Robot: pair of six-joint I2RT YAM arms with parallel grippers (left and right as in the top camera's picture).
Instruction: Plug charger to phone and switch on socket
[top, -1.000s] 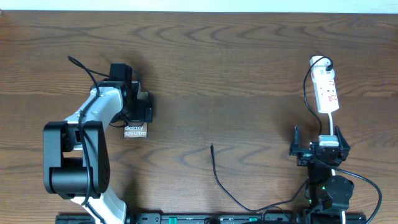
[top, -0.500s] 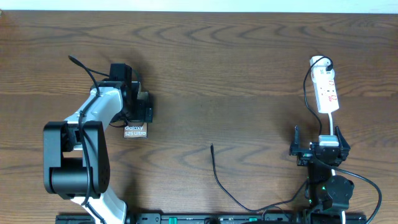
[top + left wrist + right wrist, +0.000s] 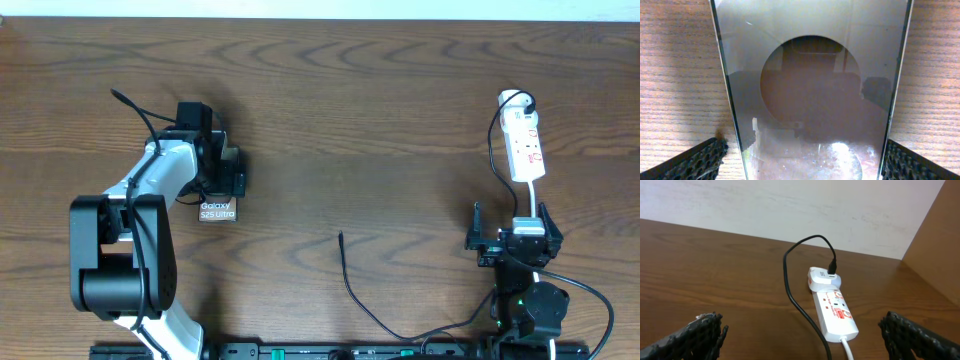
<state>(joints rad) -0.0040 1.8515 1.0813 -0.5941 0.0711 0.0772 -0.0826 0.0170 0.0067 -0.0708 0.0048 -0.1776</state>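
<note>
nearest the base, the charger (image 3: 352,290) lies loose on the table (image 3: 350,120): its thin black cable comes up from the front edge, bends left and ends in the plug tip (image 3: 341,236), which points away from the robot and rests on bare wood, touching neither phone nor gripper. about level with that tip, on the right, the right gripper (image 3: 510,218) is held well above the table with its jaws spread wide. in its wrist view the fingers (image 3: 705,336) show only at the two lower corners, with wood and cable between them (it holds nothing). further out on the left, the phone (image 3: 216,211) lies flat, screen up. from overhead only its near end with the white "galaxy s25 ultra" print shows; the rest is under the left gripper (image 3: 222,180). in the left wrist view the glossy screen fills the frame, and a finger (image 3: 700,160) stands at each long side of the phone. the one on the picture's right is at the phone's edge, while a sliver of wood shows beside the other. cannot tell whether the pads clamp the phone or only straddle it. phone and plug tip are well apart. farthest, at the right back, the socket (image 3: 527,148) lies lengthwise with its red-marked switches up. a white lead (image 3: 531,198) leaves its near end toward the right arm. a white adapter (image 3: 822,277) is plugged in at its far end, and a black cable loops from it and runs back along the socket's left side.
</note>
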